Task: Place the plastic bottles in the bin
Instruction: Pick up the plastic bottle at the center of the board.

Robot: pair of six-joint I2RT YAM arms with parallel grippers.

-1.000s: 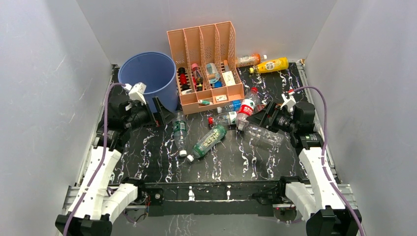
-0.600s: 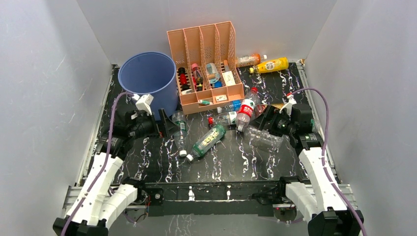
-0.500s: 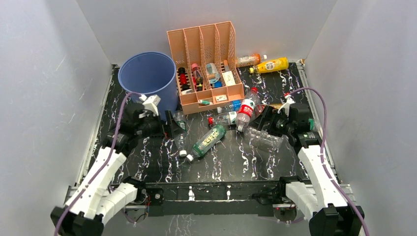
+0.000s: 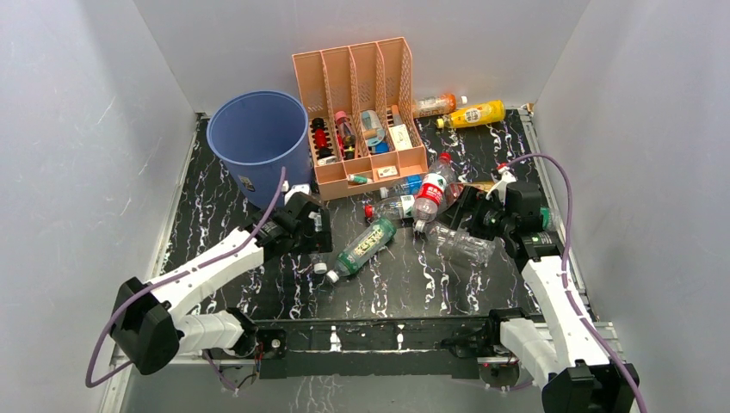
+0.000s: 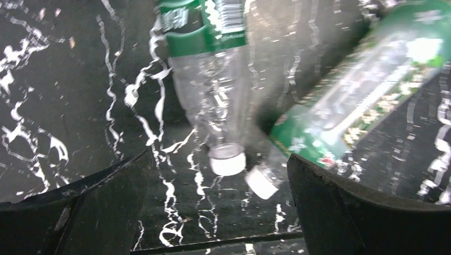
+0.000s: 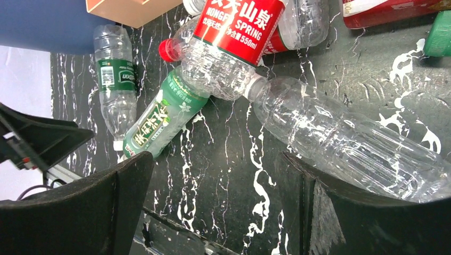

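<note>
The blue bin (image 4: 258,142) stands at the back left. Bottles lie on the black marbled table: a clear green-label bottle (image 4: 315,245), a green bottle (image 4: 366,245), a red-label bottle (image 4: 435,194) and a clear bottle (image 4: 460,243). My left gripper (image 4: 315,231) is open above the green-label bottle (image 5: 210,79); its white cap (image 5: 227,162) lies between the fingers, beside the green bottle (image 5: 361,101). My right gripper (image 4: 467,215) is open and empty. In its view the clear bottle (image 6: 345,141) lies just beyond its right finger (image 6: 372,212), with the red-label bottle (image 6: 234,37) farther off.
A peach slotted rack (image 4: 361,112) with small items stands right of the bin. An orange bottle (image 4: 433,105) and a yellow bottle (image 4: 478,114) lie at the back right. A blue-label bottle (image 4: 411,182) and a red-capped bottle (image 4: 392,206) lie before the rack.
My left arm swung from beside the bin to the right and forward, over the green-label bottle. My right gripper shifted only slightly. The bottles have not moved.
</note>
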